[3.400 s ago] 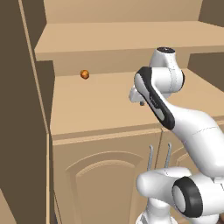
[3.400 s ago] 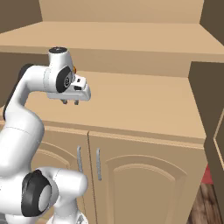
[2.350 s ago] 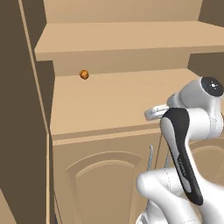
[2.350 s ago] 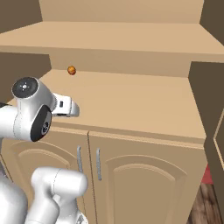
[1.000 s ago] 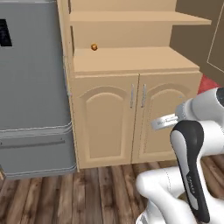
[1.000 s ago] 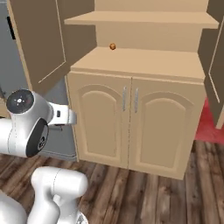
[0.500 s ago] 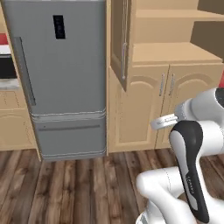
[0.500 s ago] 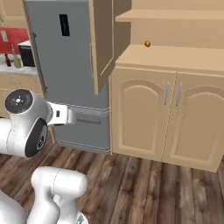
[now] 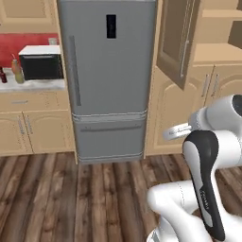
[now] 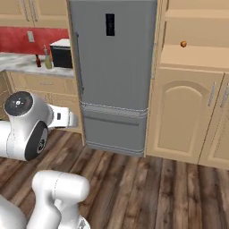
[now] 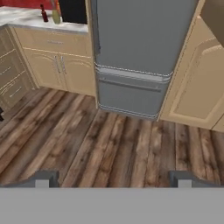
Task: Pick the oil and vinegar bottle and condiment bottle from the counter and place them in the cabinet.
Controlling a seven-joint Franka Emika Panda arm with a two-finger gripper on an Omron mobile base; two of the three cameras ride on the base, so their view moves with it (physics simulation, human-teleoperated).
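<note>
The olive-green oil and vinegar bottle (image 10: pixel 48 60) (image 9: pixel 18 72) (image 11: pixel 56 15) stands on the marble counter (image 10: pixel 18 63) (image 9: pixel 35 85) (image 11: pixel 26 21) far off to the left, beside the microwave. Just left of it stands the slim dark red condiment bottle (image 10: pixel 38 60) (image 9: pixel 2 74) (image 11: pixel 43 14). On the right is the tan cabinet (image 10: pixel 188 94) (image 9: pixel 210 53) (image 11: pixel 197 87), its upper door swung open. My gripper (image 11: pixel 113 178) is open and holds nothing. It hangs over the wood floor, far from both bottles.
A tall grey fridge (image 10: pixel 114 76) (image 9: pixel 108 80) (image 11: pixel 135 52) stands between the counter and the cabinet. A black-and-white microwave (image 10: pixel 62 53) (image 9: pixel 41 62) sits on the counter. A small orange ball (image 10: pixel 183 44) rests on the cabinet's shelf. Wood floor (image 11: pixel 109 140) stretches ahead.
The whole picture has shifted: the base has backed away from the cabinet and swung left, bringing the fridge, counter and bottles into view. The arm keeps its folded pose.
</note>
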